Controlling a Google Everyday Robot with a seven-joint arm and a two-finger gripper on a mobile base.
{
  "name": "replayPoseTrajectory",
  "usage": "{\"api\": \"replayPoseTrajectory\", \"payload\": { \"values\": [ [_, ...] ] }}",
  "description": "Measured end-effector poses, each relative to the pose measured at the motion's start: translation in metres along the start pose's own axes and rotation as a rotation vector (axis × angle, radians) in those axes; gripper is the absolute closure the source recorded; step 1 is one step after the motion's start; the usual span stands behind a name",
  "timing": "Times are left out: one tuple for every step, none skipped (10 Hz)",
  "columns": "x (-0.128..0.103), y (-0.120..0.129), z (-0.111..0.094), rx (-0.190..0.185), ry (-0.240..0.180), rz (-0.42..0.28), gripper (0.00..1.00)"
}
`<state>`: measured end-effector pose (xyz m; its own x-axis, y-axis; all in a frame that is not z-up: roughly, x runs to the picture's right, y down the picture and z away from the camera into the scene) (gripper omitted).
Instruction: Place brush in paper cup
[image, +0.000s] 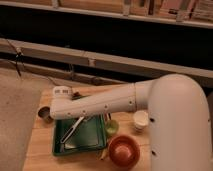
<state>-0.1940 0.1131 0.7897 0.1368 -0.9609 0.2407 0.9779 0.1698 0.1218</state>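
A brush (73, 129) with a pale handle lies slantwise in a green tray (94, 137) on the wooden table. A white paper cup (140, 120) stands upright to the right of the tray. My white arm reaches from the right across the tray's far edge. My gripper (58, 111) is at the arm's left end, over the tray's far left corner, above and left of the brush. The brush rests in the tray, apart from the cup.
A red bowl (123, 151) sits at the front, right of the tray. A small green cup (111, 126) stands between tray and paper cup. A small metal cup (44, 113) is at the table's left edge. Dark shelving runs behind the table (40, 150).
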Motion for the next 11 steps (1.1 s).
{"api": "replayPoseTrajectory", "payload": {
  "values": [
    [-0.003, 0.008, -0.006, -0.018, 0.014, 0.024, 0.2],
    [-0.006, 0.015, -0.011, -0.034, 0.026, 0.044, 0.2],
    [-0.011, 0.021, -0.017, -0.058, 0.043, 0.068, 0.2],
    [-0.018, 0.024, -0.023, -0.08, 0.059, 0.096, 0.2],
    [-0.022, 0.032, -0.028, -0.107, 0.075, 0.125, 0.2],
    [-0.025, 0.04, -0.031, -0.123, 0.087, 0.149, 0.2],
    [-0.028, 0.052, -0.036, -0.142, 0.101, 0.178, 0.2],
    [-0.03, 0.066, -0.039, -0.159, 0.112, 0.205, 0.2],
    [-0.033, 0.082, -0.044, -0.174, 0.124, 0.238, 0.2],
    [-0.035, 0.104, -0.05, -0.192, 0.138, 0.281, 0.2],
    [-0.036, 0.122, -0.054, -0.205, 0.146, 0.313, 0.2]
  ]
}}
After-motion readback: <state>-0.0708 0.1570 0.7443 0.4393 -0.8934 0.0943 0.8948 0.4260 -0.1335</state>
